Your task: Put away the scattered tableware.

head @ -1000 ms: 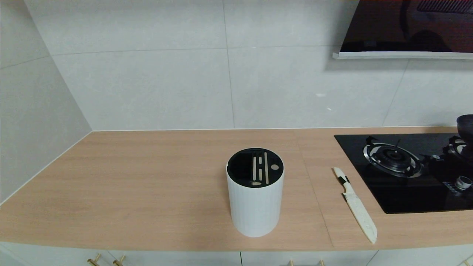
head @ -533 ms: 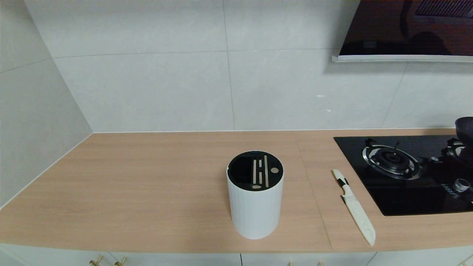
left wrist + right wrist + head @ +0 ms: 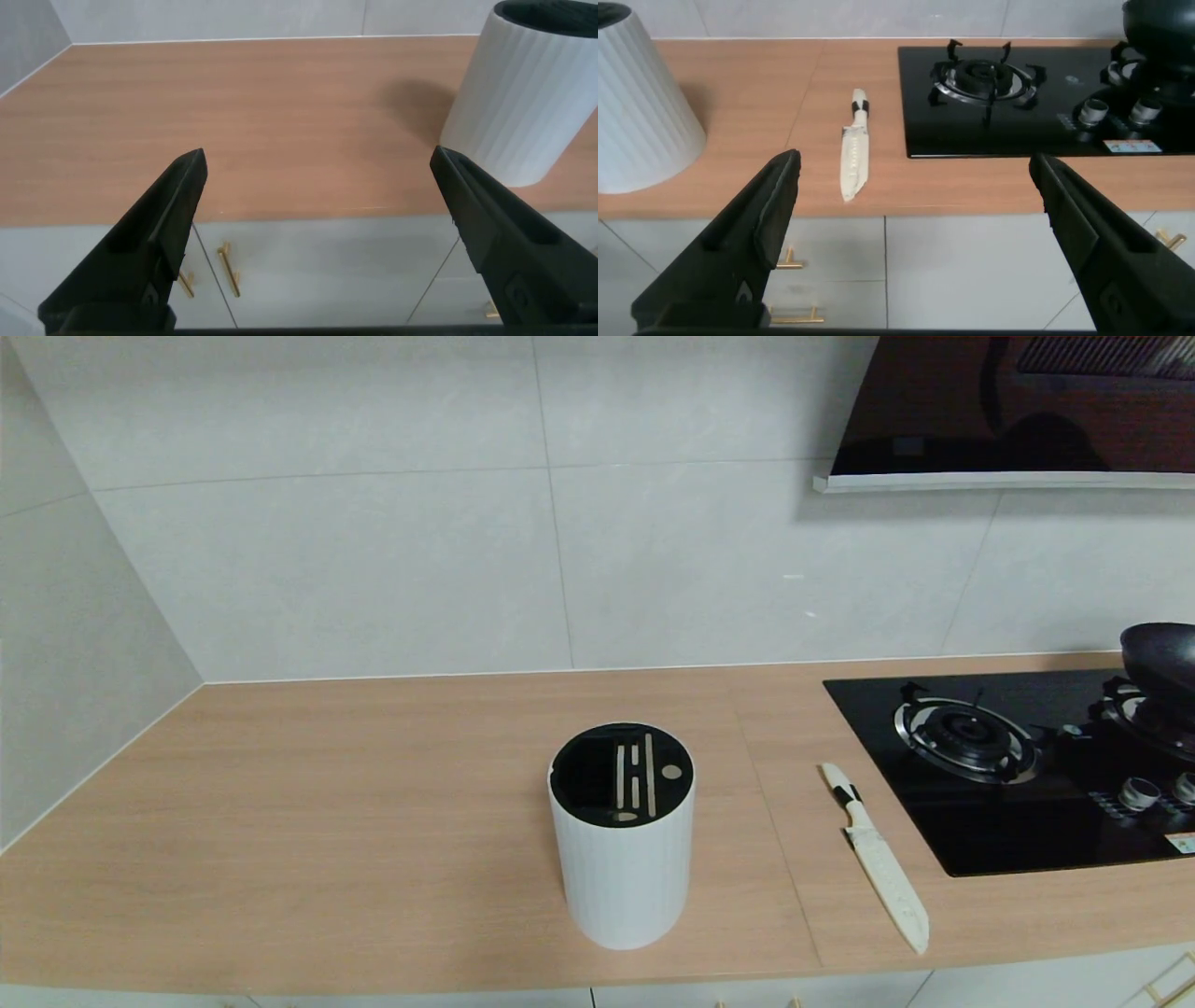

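A white ribbed cylindrical holder (image 3: 624,840) with a black slotted top stands on the wooden counter (image 3: 373,803), near its front edge; its side also shows in the left wrist view (image 3: 525,93) and in the right wrist view (image 3: 640,103). A cream knife (image 3: 875,854) with a speckled blade and a black band on the handle lies flat between the holder and the stove, blade toward the front edge; the knife (image 3: 853,149) lies beyond my right gripper (image 3: 915,210). My left gripper (image 3: 318,210) is open in front of the counter edge, below the holder. My right gripper is open too, holding nothing.
A black gas stove (image 3: 1008,765) is set into the counter at the right, with a dark pan (image 3: 1162,658) on its far burner. A range hood (image 3: 1008,411) hangs above. Tiled walls close the back and left. White cabinet fronts with gold handles (image 3: 227,271) lie below the counter.
The head camera has shifted, so the whole scene sits further left in the picture. The holder and knife have not moved on the counter.
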